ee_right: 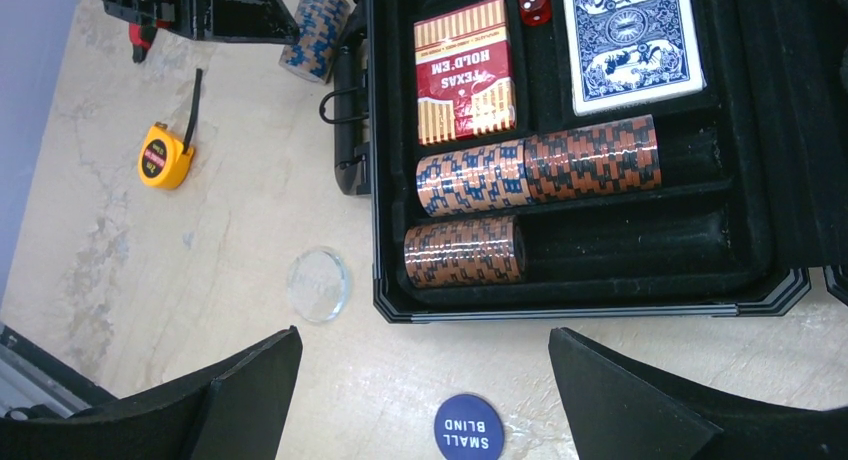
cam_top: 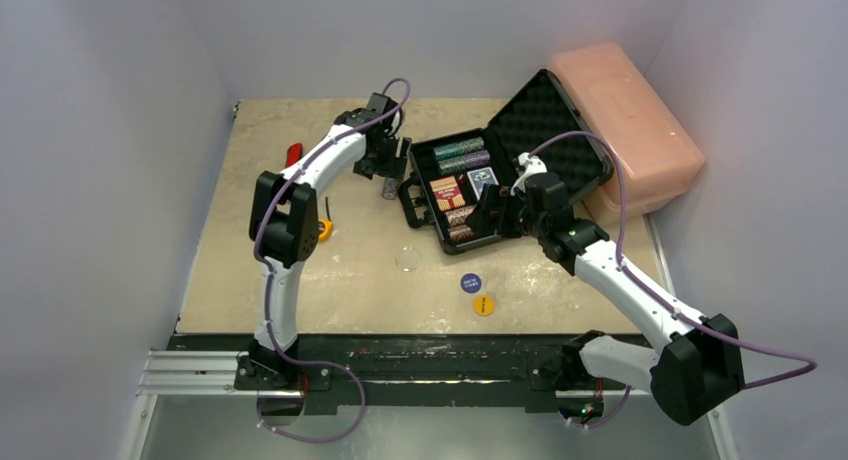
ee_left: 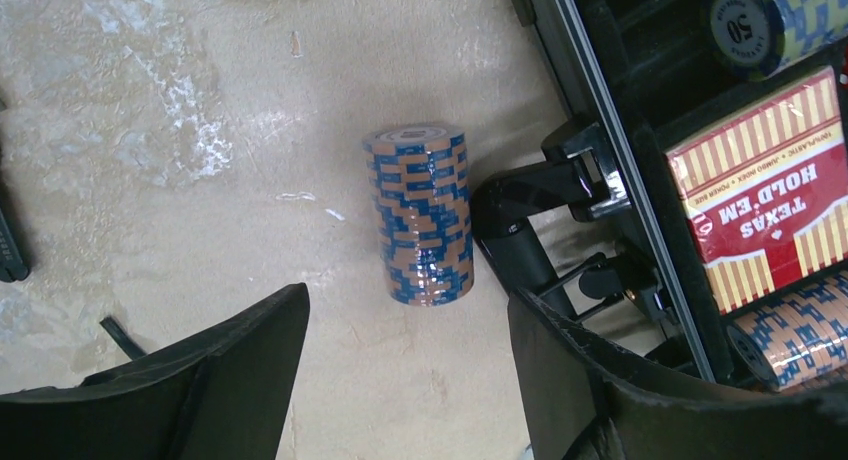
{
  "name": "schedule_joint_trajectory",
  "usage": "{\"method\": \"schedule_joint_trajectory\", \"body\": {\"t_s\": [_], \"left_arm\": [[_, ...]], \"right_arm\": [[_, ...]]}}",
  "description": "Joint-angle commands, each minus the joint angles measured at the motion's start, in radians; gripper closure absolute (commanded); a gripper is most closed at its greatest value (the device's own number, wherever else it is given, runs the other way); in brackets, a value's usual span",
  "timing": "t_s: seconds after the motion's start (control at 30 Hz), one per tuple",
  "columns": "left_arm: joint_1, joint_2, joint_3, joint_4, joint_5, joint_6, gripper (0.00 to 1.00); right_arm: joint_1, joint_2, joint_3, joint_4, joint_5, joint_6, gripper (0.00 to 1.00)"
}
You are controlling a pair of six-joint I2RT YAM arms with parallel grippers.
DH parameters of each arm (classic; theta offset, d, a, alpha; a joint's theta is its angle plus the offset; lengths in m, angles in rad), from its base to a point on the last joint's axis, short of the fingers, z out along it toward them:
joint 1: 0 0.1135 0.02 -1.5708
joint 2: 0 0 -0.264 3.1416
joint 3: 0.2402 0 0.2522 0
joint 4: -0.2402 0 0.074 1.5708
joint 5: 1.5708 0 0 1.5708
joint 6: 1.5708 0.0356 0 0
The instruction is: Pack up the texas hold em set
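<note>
Case: your black case [ee_right: 600, 302] lies open on the table [cam_top: 330, 280], toward the far right. Its foam-lined lid [cam_top: 548, 120] leans back against the pink box [cam_top: 630, 120].
Packed: you can see a red deck [ee_right: 465, 70], a blue deck [ee_right: 628, 38] and a red die [ee_right: 533, 4] in the tray. A long chip row [ee_right: 537, 165] lies in one slot and a shorter row [ee_right: 463, 252] in the slot nearer you. More rolls [cam_top: 460, 155] lie at the far end.
Loose stack: one blue-and-tan chip stack [ee_left: 420, 215] lies on its side on the table outside the case, just beside the handle [ee_left: 525, 230].
Left gripper: your left gripper [ee_left: 405, 380] hangs over that stack with its fingers spread. The stack sits beyond the tips and neither finger touches it, so you are grasping nothing.
Right gripper: your right gripper [ee_right: 425, 400] is spread wide and empty, above the table at the case's near edge.
Buttons: three lie on the table outside the case. The clear disc [ee_right: 318, 283] is near the case's corner. The blue "SMALL BLIND" button [ee_right: 469, 427] is nearer you, with the yellow button [cam_top: 483, 305] just beside it.
Others: the tape measure [ee_right: 165, 157] and the red-handled pliers [cam_top: 293, 155] lie on the table, well left of the case.
</note>
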Motion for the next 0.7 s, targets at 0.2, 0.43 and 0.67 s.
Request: {"method": "schedule_joint_trajectory", "body": {"t_s": [0.2,0.43,0.67], "left_arm": [[0.011,0.077,0.081,-0.036,-0.01,-0.016,0.29],[0.011,0.143,0.142,-0.08,-0.02,-0.031,0.29],[0.011,0.189,0.191,-0.107,-0.02,-0.037,0.33]], "right_arm": [[0.001,-0.017,-0.018,0.029,-0.026,-0.008,0.01],[0.001,-0.015,-0.016,0.029,-0.034,-0.016,0.01],[0.001,-0.006,-0.013,0.028,-0.042,-0.021,0.01]]}}
